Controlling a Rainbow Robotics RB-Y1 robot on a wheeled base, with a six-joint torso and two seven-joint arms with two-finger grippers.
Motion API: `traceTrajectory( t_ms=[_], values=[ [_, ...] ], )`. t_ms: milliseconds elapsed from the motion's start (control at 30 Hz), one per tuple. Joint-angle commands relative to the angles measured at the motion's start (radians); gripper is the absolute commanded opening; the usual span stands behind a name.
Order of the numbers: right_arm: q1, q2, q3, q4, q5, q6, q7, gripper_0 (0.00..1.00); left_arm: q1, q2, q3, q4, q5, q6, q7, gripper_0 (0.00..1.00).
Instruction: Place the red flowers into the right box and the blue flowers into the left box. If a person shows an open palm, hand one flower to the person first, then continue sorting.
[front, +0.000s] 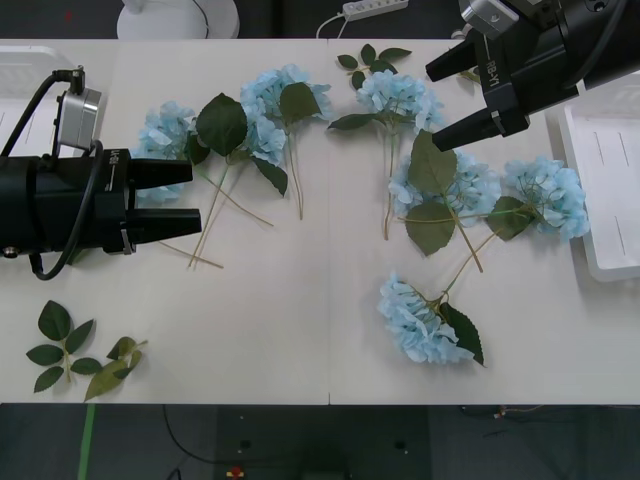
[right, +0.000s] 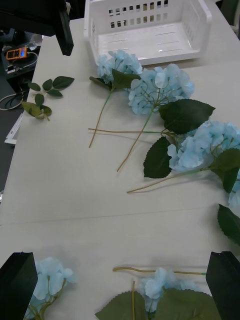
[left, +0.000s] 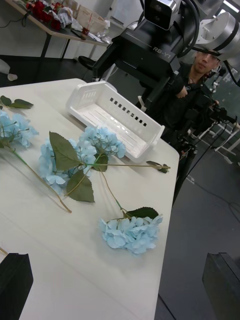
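Nothing is sorted yet: all the blue flowers (front: 545, 195) lie on the bench (front: 290, 320), the left box (right: 150, 30) and right box (front: 610, 190) are empty, and left claw (front: 195, 195) and right claw (front: 445, 105) are apart, holding nothing.

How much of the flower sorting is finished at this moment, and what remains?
Nothing looks done: the right box shows no flowers inside, and the blue flowers all lie on the table. In hand: nothing. The left pincer and right pincer hang open above the blooms. Every bloom is left to sort.
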Motion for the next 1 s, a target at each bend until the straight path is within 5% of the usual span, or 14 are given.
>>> traceTrajectory(
  t_ms=[33,300,1000],
  values=[
    [-0.033,-0.036,0.026,-0.011,0.038,-0.011,0.01,1.0,-0.025,0.002,0.021,-0.023,0.116,0.003,0.001,1.0],
    [-0.042,-0.051,0.018,0.005,0.072,-0.018,0.01,1.0,-0.068,0.09,0.071,0.033,0.033,-0.04,0.001,1.0],
    [-0.042,-0.022,0.017,0.151,0.178,-0.008,-1.298,1.0,-0.134,0.093,0.075,0.168,-0.694,0.069,1.576,1.0]
  ],
)
